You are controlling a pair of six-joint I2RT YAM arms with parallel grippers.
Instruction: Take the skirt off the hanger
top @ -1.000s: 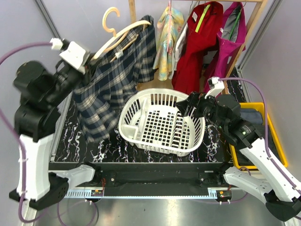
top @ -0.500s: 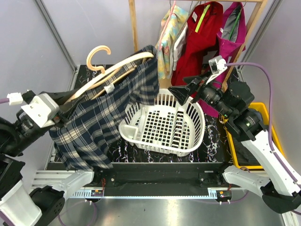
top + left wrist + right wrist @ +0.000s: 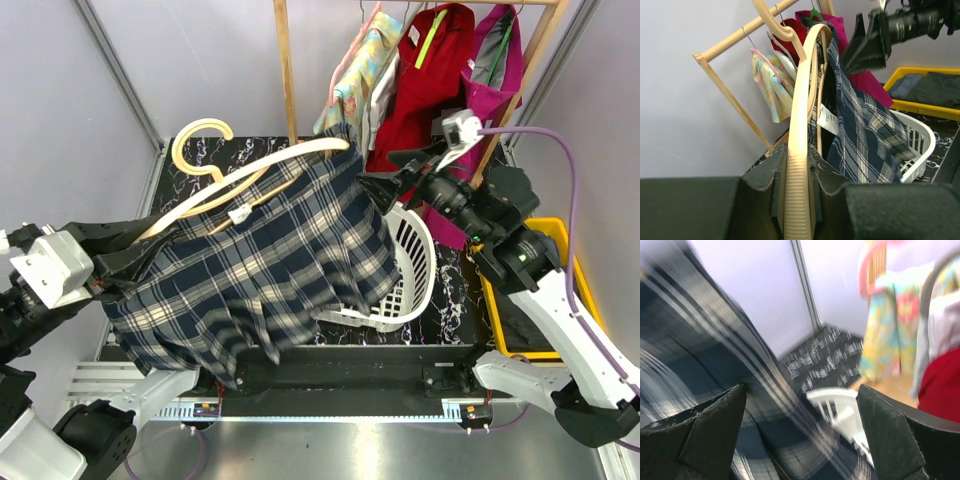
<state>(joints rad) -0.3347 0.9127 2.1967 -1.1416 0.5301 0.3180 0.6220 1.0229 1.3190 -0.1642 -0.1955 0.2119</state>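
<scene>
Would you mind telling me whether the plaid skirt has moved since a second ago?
Yes. The plaid skirt has swung rightward and now hides the left half of the white basket, which it hung beside before.

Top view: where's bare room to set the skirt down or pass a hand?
Bare table shows at the back left, between the hanger and the rack post, and in a strip between the basket and the yellow bin. The middle is crowded: the skirt covers most of the basket, with the open right gripper beside the hung clothes.

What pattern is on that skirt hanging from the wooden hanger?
The skirt is navy plaid with pale crossing stripes; the top camera shows it best.
</scene>
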